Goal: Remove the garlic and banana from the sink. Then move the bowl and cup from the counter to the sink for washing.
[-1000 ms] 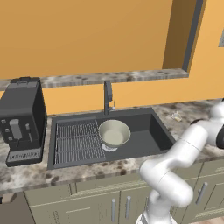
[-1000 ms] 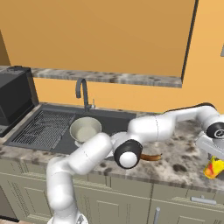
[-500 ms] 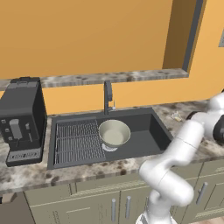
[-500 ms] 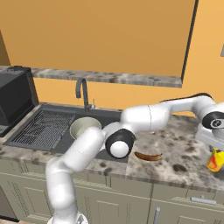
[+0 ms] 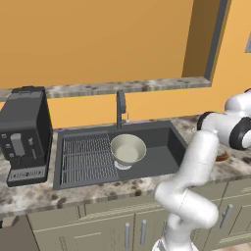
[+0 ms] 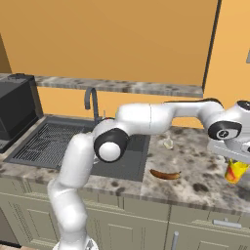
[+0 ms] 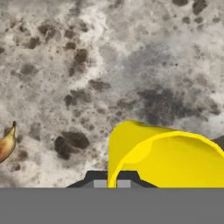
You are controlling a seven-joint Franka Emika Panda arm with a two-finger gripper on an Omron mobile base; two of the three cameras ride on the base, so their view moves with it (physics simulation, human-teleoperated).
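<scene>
Speckled grey-brown stone counter (image 6: pixel 195 171) runs across the lower half of the right base view beneath an orange wall, and at that view's right edge the two-finger gripper (image 6: pixel 238 163) hangs from the white arm, its jaws drawn in on the rim of the small bright yellow cup (image 6: pixel 236 171), which hangs just below the hand over the counter with a red mark on its side. From the hand view the dark finger tips (image 7: pixel 100 178) rise at the bottom centre with the cup's yellow wall between them, and the cup fills the lower right. Left of the cup, in the middle of the right base view, the small curved orange-yellow banana (image 6: pixel 165 174) with dark ends lies flat on the counter; its tip also shows at the left edge of the hand view. Above the banana, nearer the wall, sits the small whitish-cream garlic bulb (image 6: pixel 168 143). Further left, the large dark grey rectangular sink (image 5: pixel 162 135) takes the centre of the left base view, with its ribbed wire rack (image 5: pixel 87 158) in the left part, and the wide round grey metallic bowl (image 5: pixel 128 148) with a pale cream inside sits in the basin beside the rack, below the dark faucet (image 5: pixel 120 107). At the left edge of that view stands a black coffee machine (image 5: pixel 23 133).
</scene>
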